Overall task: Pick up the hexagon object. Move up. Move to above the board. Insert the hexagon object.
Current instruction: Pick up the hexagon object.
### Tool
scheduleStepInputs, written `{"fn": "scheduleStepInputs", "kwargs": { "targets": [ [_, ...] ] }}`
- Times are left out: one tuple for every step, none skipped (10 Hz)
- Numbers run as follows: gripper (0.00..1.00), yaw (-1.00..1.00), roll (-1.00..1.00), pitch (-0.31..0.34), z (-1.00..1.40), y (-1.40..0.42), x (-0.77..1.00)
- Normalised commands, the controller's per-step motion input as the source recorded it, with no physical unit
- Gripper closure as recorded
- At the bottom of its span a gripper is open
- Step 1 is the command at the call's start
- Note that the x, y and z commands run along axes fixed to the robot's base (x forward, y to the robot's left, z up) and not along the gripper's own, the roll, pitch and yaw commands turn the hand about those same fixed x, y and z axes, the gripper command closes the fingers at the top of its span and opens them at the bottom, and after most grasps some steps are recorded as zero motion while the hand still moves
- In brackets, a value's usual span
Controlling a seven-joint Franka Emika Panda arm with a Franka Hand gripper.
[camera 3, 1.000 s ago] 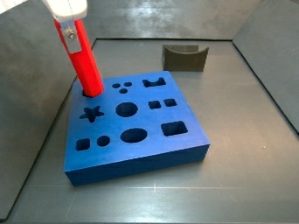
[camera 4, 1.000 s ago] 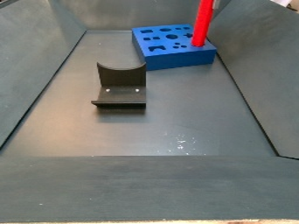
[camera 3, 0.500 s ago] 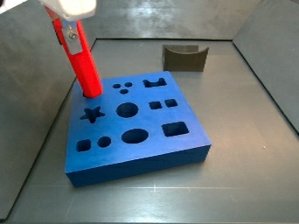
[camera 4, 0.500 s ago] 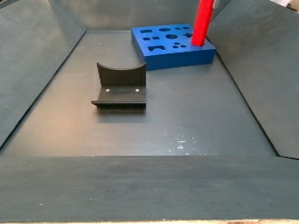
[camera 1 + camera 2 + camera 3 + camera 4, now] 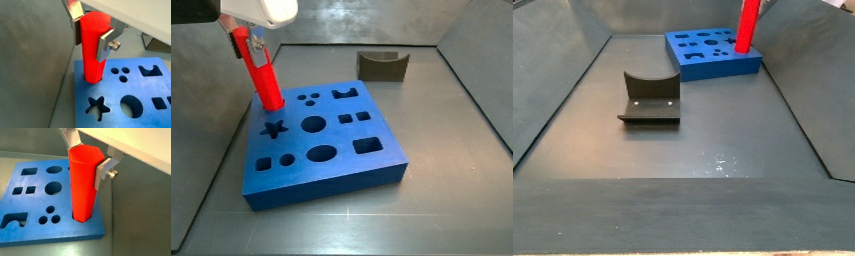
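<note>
The hexagon object, a bright red bar (image 5: 262, 75), stands nearly upright with its lower end in the hole at the far left corner of the board (image 5: 338, 140), a thick blue block with many shaped holes. My gripper (image 5: 246, 45) is shut on the bar's upper part. Both wrist views show the silver fingers (image 5: 105, 42) (image 5: 105, 173) clamped on opposite sides of the bar (image 5: 92, 50) (image 5: 83, 183), above the board (image 5: 113, 89) (image 5: 67, 230). In a side view the bar (image 5: 748, 25) rises from the board (image 5: 711, 52) and runs out of the top edge.
The dark fixture with a curved notch (image 5: 382, 65) stands on the floor behind the board; it also shows nearer the camera (image 5: 649, 98). Grey walls enclose the floor on the left, right and back.
My gripper has moved down a little with the red bar, whose lower end stays in the board's corner hole and shows less length above it.
</note>
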Motion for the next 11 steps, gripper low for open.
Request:
{"fn": "scheduleStepInputs", "kwargs": {
  "targets": [
    [1.0,-0.11,-0.23,0.0,-0.67,0.09,0.25],
    [1.0,0.01,0.0,0.0,0.0,0.0,0.0],
    [1.0,0.04,0.01,-0.113,-0.24,-0.07,-0.03],
    [1.0,0.0,-0.04,0.139,-0.39,0.46,0.66],
    [1.0,0.0,-0.06,0.151,-0.39,0.47,0.61],
    [1.0,0.0,-0.09,0.004,-0.14,0.21,0.28],
    [1.0,0.0,0.0,0.0,-0.08,0.0,0.0],
    [1.0,0.0,-0.01,0.0,-1.0,0.0,0.0],
    [1.0,0.0,0.0,0.0,-1.0,0.0,0.0],
    [1.0,0.0,0.0,0.0,-1.0,0.0,0.03],
    [1.0,0.0,0.0,0.0,-1.0,0.0,0.04]
  ]
}}
